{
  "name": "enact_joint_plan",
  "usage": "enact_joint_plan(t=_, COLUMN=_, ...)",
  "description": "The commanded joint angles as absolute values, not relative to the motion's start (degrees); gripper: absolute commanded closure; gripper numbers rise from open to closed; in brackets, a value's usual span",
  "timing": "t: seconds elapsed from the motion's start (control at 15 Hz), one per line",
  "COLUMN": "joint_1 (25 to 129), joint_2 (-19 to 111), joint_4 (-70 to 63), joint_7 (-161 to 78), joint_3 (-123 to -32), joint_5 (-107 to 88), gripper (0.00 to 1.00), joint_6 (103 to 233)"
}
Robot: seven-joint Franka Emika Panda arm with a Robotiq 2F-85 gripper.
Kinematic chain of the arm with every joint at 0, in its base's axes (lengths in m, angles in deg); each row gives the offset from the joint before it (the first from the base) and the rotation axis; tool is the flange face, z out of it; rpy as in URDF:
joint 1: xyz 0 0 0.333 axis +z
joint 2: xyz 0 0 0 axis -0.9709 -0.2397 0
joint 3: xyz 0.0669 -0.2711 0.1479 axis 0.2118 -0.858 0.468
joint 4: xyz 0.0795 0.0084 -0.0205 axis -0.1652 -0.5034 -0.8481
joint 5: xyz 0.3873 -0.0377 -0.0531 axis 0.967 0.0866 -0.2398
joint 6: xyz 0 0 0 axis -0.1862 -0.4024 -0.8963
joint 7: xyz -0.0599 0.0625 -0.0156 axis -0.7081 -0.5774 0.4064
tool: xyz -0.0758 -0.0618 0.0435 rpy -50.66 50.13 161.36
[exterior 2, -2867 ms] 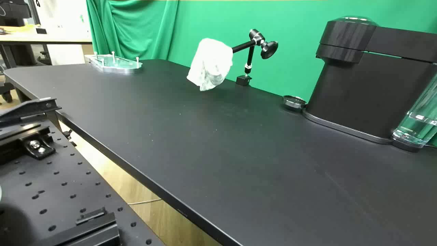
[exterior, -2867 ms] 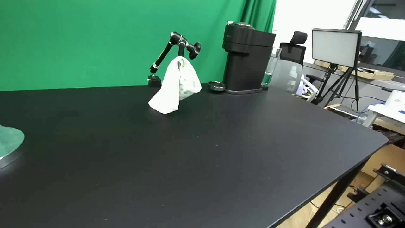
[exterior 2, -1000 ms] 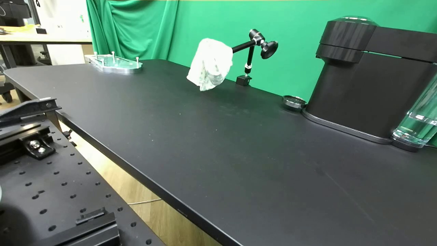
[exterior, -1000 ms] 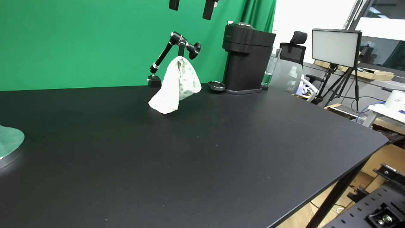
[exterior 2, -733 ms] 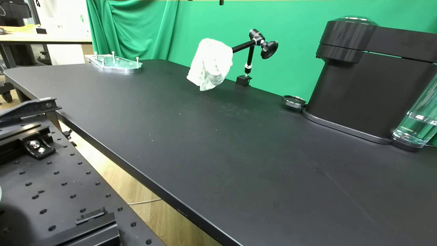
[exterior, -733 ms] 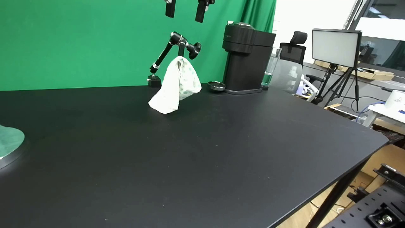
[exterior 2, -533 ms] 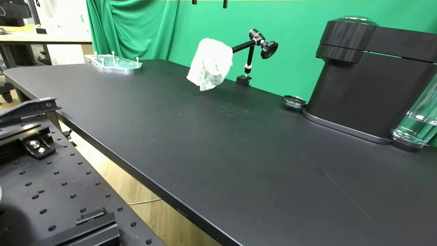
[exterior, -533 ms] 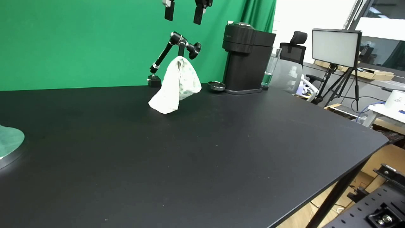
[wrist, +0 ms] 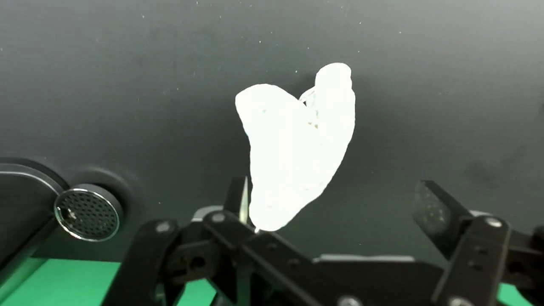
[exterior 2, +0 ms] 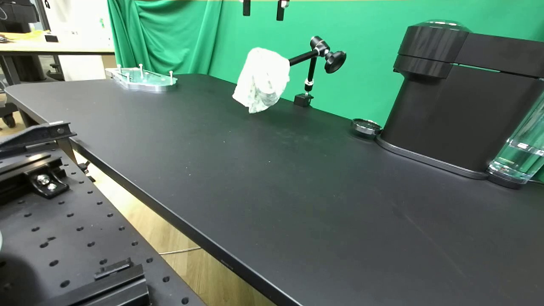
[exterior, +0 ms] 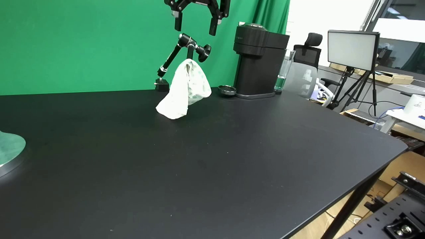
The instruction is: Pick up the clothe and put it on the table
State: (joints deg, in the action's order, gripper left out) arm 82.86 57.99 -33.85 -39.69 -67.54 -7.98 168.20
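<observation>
Two fingers [exterior: 178, 21] of your gripper [exterior: 195, 32] stood wide apart, grasping nothing, above the cloth [exterior: 186, 89], which hung long axis downward from the jointed stand [exterior: 171, 59] over the table [exterior: 215, 166]. Your wrist view set it slightly off-centre, away from the side of the coffee machine [exterior: 255, 71]. Beside that stood a clear tank [exterior 2: 519, 151], contents uncertain, and a perforated cup [wrist: 88, 214].

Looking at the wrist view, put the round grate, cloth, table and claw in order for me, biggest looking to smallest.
1. Table, filling most of the picture
2. Claw, stretching along the lower part and cut off by the picture's edge
3. Cloth
4. Round grate
</observation>
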Motion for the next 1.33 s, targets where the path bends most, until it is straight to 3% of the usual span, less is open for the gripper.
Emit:
enact_joint_plan(t=0.0, joint_1=82.9, joint_2=55.4, joint_4=-33.1, joint_7=-28.9, joint_3=-68.7, joint_5=-10.8, gripper=0.0, joint_6=169.0)
enact_joint_plan(t=1.2, joint_1=84.4, joint_2=46.7, joint_4=-26.7, joint_7=-21.7, joint_3=-70.7, joint_5=-10.6, gripper=0.0, joint_6=169.9)
enact_joint_plan(t=1.27, joint_1=84.5, joint_2=46.3, joint_4=-26.4, joint_7=-21.6, joint_3=-70.8, joint_5=-10.7, gripper=0.1, joint_6=169.9)
